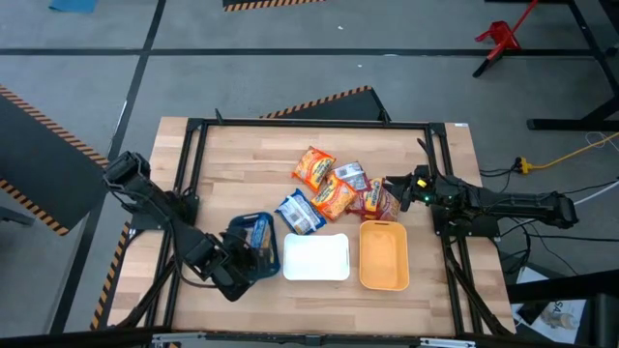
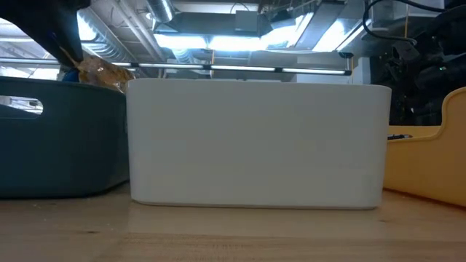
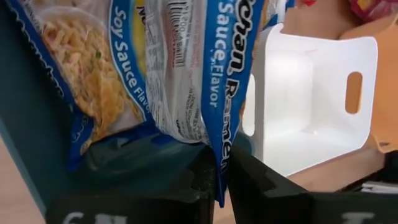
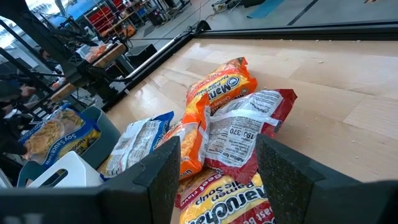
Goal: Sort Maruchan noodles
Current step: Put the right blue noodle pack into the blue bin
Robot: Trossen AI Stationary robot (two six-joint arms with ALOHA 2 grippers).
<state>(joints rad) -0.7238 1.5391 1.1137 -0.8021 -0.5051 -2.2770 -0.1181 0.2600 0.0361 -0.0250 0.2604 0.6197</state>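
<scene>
While left fingers (image 3: 222,180) pinch blue "Soy Sauce Flavor" packet (image 3: 205,68), right fingers (image 4: 214,163) open over Maruchan packets (image 4: 233,121).

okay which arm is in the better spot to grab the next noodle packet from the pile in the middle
Right, probably. The right gripper hangs open directly over the pile, with nothing between its fingers. The left gripper is off at the teal tray, shut on a blue packet.

Left arm: reached in from the table's left edge toward its front.
Left gripper (image 3: 222,180): jaws nearly closed, pinching a thin edge.
Right arm: stretched in low from the table's right edge.
Right gripper (image 4: 217,171): fingers (image 4: 163,168) stood apart, gripping nothing.
</scene>
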